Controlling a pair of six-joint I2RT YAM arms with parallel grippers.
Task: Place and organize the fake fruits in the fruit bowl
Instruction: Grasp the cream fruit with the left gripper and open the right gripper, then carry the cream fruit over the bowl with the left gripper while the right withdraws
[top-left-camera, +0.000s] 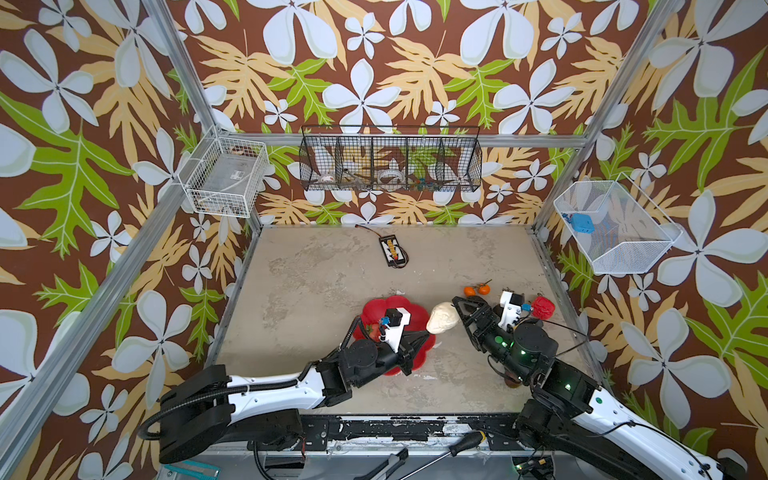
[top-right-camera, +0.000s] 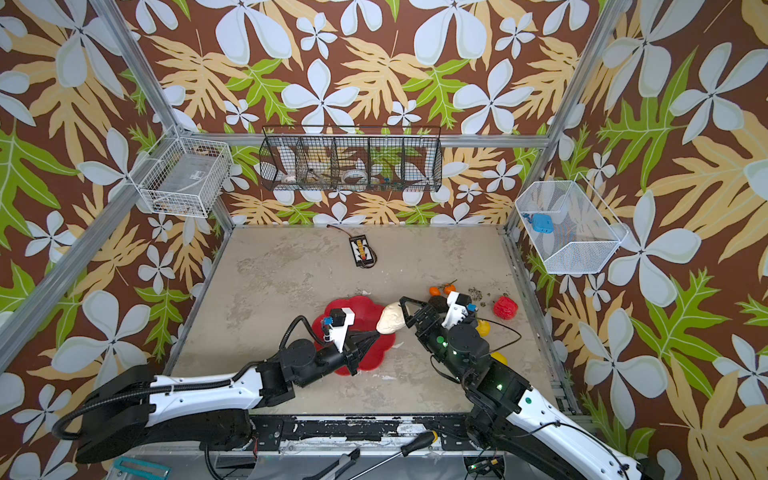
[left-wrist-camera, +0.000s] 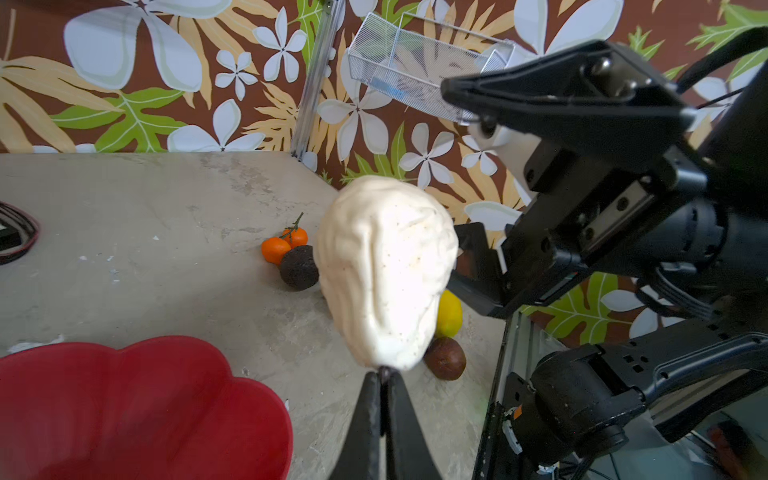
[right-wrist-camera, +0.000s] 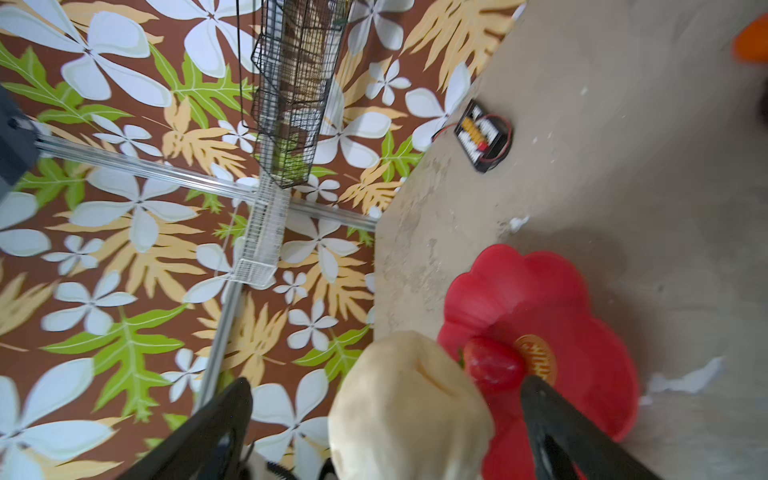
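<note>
Hovering beside the rim of the fruit bowl (left-wrist-camera: 189, 353), open table (left-wrist-camera: 145, 224) beyond, my left gripper (left-wrist-camera: 384, 376) clamps the beige pear (left-wrist-camera: 386, 270) by its tip; my right gripper (right-wrist-camera: 386, 382) gapes around it.

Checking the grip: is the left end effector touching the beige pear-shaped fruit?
Touching. In the left wrist view, the shut left end effector pinches the dark stem of the beige fruit.

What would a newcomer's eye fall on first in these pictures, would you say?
Probably the beige pear-shaped fruit, pinched by its stem in the shut left gripper, with the open right gripper straddling it beside the fruit bowl. Next, that glossy red bowl, with a strawberry in it, and the loud floral wallpaper all round.
</note>
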